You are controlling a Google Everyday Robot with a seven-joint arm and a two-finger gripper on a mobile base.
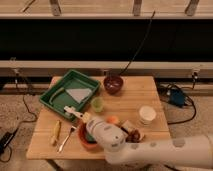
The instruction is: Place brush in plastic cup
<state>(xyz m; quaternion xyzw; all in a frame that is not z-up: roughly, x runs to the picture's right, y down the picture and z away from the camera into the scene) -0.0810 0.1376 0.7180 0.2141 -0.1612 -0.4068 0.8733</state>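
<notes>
Arm fills lower right of frame. End effector [86, 118] at centre-left, over bench [145, 97]; appears clamped on brush [73, 112], cream head poking left. Brush looks light, stiff, slim; best held mid-handle. Fork [65, 139] lies lower left. Lime plastic cup [97, 104] just up-right of the brush, light, tippable. Green tray [70, 92] beyond.

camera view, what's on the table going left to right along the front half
yellow stick-like item → fork → end effector, at the brush → orange ball → white cup
</notes>
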